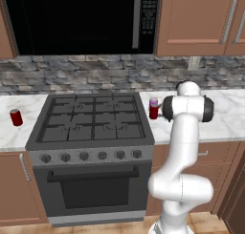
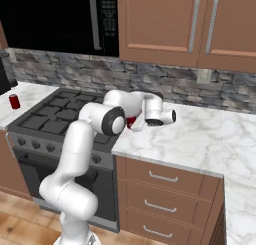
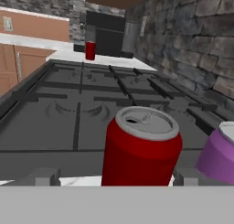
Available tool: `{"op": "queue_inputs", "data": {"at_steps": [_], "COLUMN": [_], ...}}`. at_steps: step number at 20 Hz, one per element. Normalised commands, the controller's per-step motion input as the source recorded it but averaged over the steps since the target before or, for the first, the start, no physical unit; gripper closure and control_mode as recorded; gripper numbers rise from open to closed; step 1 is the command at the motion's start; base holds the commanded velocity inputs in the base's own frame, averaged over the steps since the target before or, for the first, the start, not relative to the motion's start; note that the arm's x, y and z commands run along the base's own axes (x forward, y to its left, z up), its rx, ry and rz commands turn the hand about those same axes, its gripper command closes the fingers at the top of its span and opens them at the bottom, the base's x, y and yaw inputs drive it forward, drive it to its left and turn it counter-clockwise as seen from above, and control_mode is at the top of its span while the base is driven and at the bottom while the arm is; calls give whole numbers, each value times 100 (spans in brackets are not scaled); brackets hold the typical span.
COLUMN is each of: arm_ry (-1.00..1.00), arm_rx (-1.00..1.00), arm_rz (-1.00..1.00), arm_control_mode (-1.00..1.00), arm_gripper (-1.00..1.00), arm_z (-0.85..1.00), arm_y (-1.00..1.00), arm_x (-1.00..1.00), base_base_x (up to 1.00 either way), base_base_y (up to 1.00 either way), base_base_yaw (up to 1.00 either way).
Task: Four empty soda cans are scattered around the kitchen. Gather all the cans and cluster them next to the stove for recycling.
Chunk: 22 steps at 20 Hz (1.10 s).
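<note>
A red soda can [image 3: 139,147] stands upright on the counter at the right edge of the stove [image 1: 91,118], close before the hand camera. My gripper [image 3: 116,176] is open, one fingertip [image 3: 45,175] on each side of the can and clear of it. A purple-pink can [image 3: 221,155] stands right beside it; from the base the pair [image 1: 153,110] shows just left of my wrist. The red can [image 2: 131,121] is mostly hidden by the arm from the right. Another red can [image 1: 16,117] [image 2: 14,101] [image 3: 90,50] stands on the counter left of the stove.
A black microwave [image 1: 81,18] hangs over the stove, with the stone backsplash [image 1: 95,75] behind it. The marble counter [image 2: 200,139] runs on to the right under wooden cabinets [image 2: 165,24]. A dark appliance [image 3: 107,35] stands behind the far red can.
</note>
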Motion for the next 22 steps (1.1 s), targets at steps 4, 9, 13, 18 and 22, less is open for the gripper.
{"op": "queue_inputs", "data": {"at_steps": [4, 9, 13, 18, 22], "arm_ry": [-13, -12, -2, 0, 4], "arm_rx": [-4, -1, 0, 9, 16], "arm_rz": [0, -1, -5, -13, -16], "arm_control_mode": [-100, -100, -100, -100, -100], "arm_gripper": [-100, -100, -100, -100, -100], "arm_z": [-4, 5, 40, 55, 23], "arm_y": [-9, -29, -27, -11, 0], "arm_x": [-31, -25, -3, -5, -28], "base_base_x": [0, 0, 0, 0, 0], "base_base_y": [0, 0, 0, 0, 0], "base_base_yaw": [0, 0, 0, 0, 0]}}
